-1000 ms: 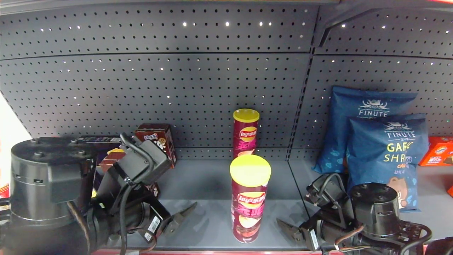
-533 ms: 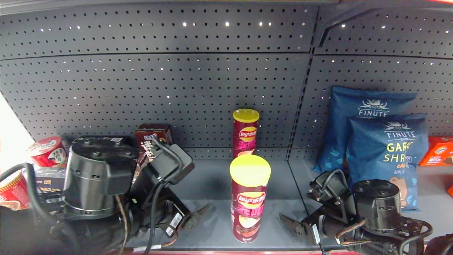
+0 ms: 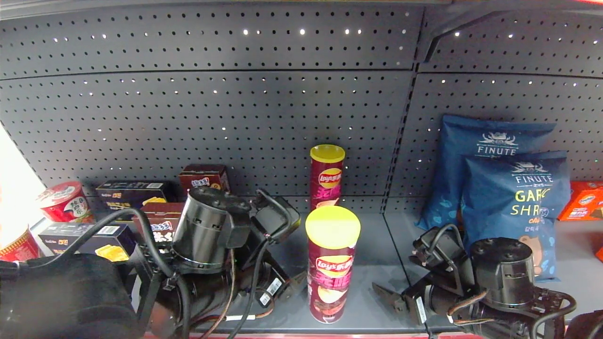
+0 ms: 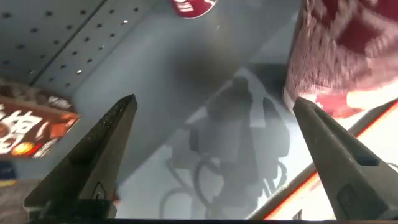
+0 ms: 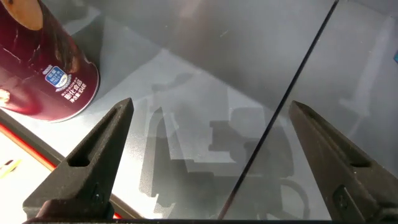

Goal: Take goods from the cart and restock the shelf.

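Two maroon chip cans with yellow lids stand upright on the grey shelf (image 3: 372, 254). The front can (image 3: 331, 263) is near the shelf's front edge, and the back can (image 3: 327, 176) stands against the pegboard. My left gripper (image 3: 296, 281) is low on the shelf just left of the front can, open and holding nothing. In the left wrist view the gripper (image 4: 214, 155) frames bare shelf, with the front can (image 4: 345, 56) beside one finger. My right gripper (image 3: 385, 295) sits low to the can's right, open and empty. In the right wrist view the gripper (image 5: 211, 162) has the can (image 5: 43, 68) off to one side.
Dark snack boxes (image 3: 132, 193), a brown box (image 3: 203, 176) and red cup noodles (image 3: 63, 202) fill the shelf's left part. Blue snack bags (image 3: 509, 188) and an orange box (image 3: 584, 200) stand right of the upright divider (image 3: 400, 141). Bare shelf lies between the front can and the right gripper.
My left arm has swung to the right, bringing its open gripper close to the front can and uncovering the boxes and cups on the left. The right arm has barely shifted.
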Robot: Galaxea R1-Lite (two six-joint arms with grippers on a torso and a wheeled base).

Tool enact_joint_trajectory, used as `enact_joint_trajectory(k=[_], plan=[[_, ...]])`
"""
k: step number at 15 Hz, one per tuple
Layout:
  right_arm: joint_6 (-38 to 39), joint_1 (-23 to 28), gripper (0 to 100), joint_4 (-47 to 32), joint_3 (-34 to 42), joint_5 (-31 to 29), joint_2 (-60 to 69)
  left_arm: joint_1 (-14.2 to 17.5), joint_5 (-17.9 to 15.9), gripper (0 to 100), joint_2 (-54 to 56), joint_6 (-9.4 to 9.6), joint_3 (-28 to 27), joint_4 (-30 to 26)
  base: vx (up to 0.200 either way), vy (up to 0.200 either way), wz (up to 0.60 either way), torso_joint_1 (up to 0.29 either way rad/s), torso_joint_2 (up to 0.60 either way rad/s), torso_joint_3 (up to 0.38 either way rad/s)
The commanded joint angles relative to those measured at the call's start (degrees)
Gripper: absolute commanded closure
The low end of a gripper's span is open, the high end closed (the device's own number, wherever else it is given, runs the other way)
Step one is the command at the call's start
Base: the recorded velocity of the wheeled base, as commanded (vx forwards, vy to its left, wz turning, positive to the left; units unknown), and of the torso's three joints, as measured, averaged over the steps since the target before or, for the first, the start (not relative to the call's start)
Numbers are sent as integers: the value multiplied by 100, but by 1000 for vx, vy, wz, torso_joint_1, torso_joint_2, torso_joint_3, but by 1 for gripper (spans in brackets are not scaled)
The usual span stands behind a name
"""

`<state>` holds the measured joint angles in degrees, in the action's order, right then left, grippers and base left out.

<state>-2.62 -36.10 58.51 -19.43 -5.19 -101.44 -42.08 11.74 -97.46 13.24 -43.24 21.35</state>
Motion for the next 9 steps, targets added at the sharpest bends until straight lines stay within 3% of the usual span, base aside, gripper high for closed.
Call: enact_joint_trajectory(k=[1,9], plan=[[-2,-3,0,2,1,1,1,-11,4,0,-194,3,-27,10,0,0,0,0,0,0],[7,-3,0,2,-26,36,-60,-11,-5,0,-229,3,-27,19,0,0,0,0,0,0]])
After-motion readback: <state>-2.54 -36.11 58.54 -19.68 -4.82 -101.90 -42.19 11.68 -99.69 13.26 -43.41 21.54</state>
